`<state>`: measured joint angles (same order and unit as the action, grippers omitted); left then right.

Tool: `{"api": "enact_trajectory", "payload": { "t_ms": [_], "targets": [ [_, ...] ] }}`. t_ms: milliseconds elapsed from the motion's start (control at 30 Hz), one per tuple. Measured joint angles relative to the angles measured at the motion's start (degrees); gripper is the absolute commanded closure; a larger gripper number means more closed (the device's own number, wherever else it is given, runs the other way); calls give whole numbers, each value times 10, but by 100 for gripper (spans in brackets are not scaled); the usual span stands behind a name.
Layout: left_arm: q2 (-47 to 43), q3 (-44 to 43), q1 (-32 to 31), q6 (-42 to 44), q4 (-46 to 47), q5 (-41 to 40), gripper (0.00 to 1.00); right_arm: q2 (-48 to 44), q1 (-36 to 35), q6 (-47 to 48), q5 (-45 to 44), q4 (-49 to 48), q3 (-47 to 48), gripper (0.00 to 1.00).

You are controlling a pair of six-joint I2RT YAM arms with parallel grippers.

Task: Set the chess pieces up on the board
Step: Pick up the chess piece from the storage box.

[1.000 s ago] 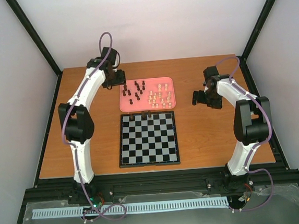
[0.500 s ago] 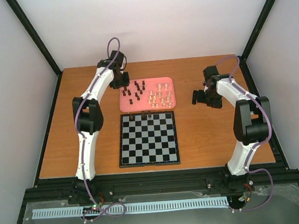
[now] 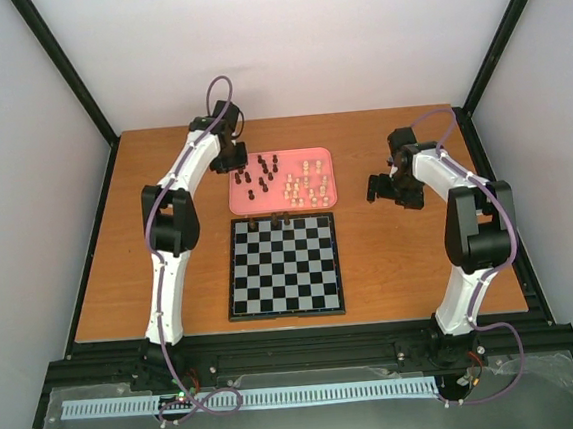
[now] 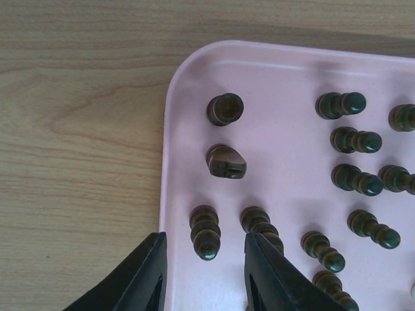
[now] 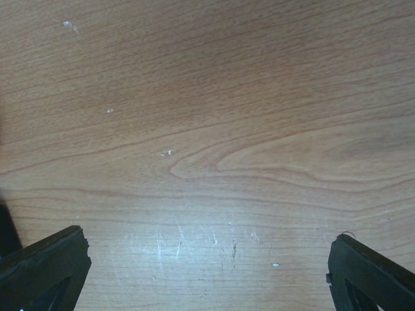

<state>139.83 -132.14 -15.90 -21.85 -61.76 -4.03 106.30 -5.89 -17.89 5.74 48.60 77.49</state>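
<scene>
Logging table [image 3: 400, 255] with board [image 3: 287, 310] at centre and pink tray [image 3: 329, 166] just beyond its far edge. Noting left arm [image 3: 167, 225] swung inward since a second ago, elbow drawn nearer the board, gripper lowered over the tray's left end, still moving. Finding right arm [image 3: 473, 228] about where it was, out over bare wood right of the tray.

Counting a few dark pieces [image 3: 277, 218] standing on the board's far row, other squares bare. Seeing the remainder waiting in the tray, dark to the left, cream pieces [image 3: 306, 185] to the right.

Checking left gripper [image 4: 204, 265]: partly open and closing, gripping nothing, fingers straddling one dark piece [image 4: 205, 232] near the tray's left rim, apparently not touching it. Checking right gripper [image 5: 207, 253]: spread wide, empty.

Judging the shift as approach finishing and a pick beginning. Needing descent and closing on that piece, with a neighbour [image 4: 259, 223] standing just beside the right finger and risking a knock. Rating task as barely started.
</scene>
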Motion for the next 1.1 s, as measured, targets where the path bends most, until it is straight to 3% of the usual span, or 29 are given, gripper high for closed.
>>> {"api": "enact_trajectory", "payload": {
  "t_ms": [433,700,900,1100],
  "targets": [
    [34,0,4,-17,0,28,71,8,0,0,-1,12,9,0],
    [36,0,5,-26,1,27,82,17,0,0,-2,14,9,0],
    [38,-1,5,-30,4,27,99,18,0,0,-4,16,12,0],
    [38,-1,5,-31,2,16,99,18,0,0,-4,15,13,0]
  ]
}}
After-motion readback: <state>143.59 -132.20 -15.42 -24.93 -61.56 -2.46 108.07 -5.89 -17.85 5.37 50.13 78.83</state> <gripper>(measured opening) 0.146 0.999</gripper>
